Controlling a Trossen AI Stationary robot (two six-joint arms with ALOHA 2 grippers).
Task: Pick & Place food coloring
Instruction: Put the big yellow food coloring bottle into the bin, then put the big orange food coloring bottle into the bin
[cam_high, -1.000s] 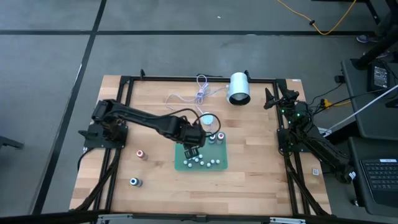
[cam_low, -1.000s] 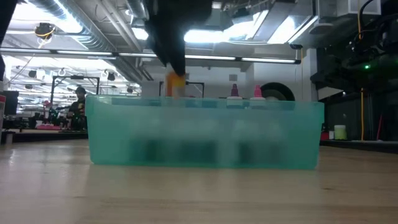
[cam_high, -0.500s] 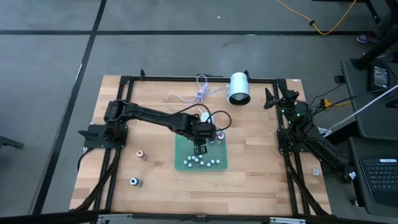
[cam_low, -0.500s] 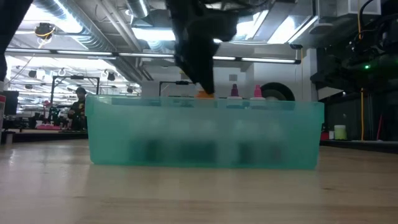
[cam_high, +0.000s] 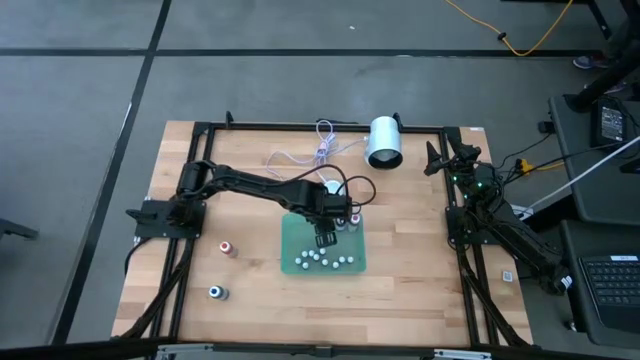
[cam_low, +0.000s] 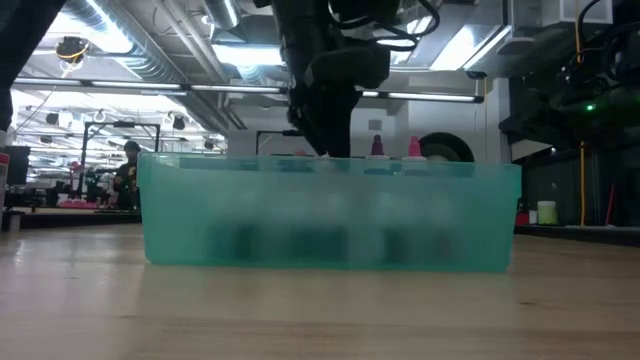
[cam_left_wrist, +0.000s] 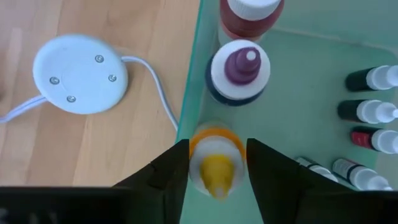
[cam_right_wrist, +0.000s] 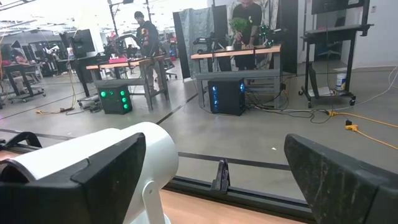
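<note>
The green tray (cam_high: 300, 228) sits mid-table. My left gripper (cam_high: 323, 236) reaches down into it, opening around a food coloring bottle with an orange-yellow top (cam_left_wrist: 215, 163), just inside the tray wall (cam_left_wrist: 190, 93). In the low view the gripper (cam_low: 325, 130) dips behind the tray's rim (cam_low: 330, 165) and the bottle is hidden. A purple-topped bottle (cam_left_wrist: 239, 68) and a red one (cam_left_wrist: 249, 15) stand upright beside it. Several tiny bottles (cam_left_wrist: 372, 112) stand on the tray floor. My right gripper (cam_right_wrist: 221, 186) waits open at the far right. My left gripper is letting go of the orange-topped bottle between its two fingers (cam_left_wrist: 166, 177), at the orange collar below the tip (cam_left_wrist: 198, 144). The fingers come from above, pointing down. The bottle stays upright inside the tray; whether its base rests on the tray floor cannot be told.
A white round disc on a thin cable (cam_left_wrist: 79, 73) lies just outside the tray's far wall. A large white cylinder (cam_high: 384, 142) lies at the far edge. A red-topped bottle (cam_high: 227, 248) and a blue-topped one (cam_high: 216, 293) stand on the table to the tray's left.
My left gripper has carried the orange-topped bottle toward the table's right edge and down into the tray. The bottle's top, seen above the tray rim in the low view before, has sunk behind the rim. The gripper has started to open around it.
</note>
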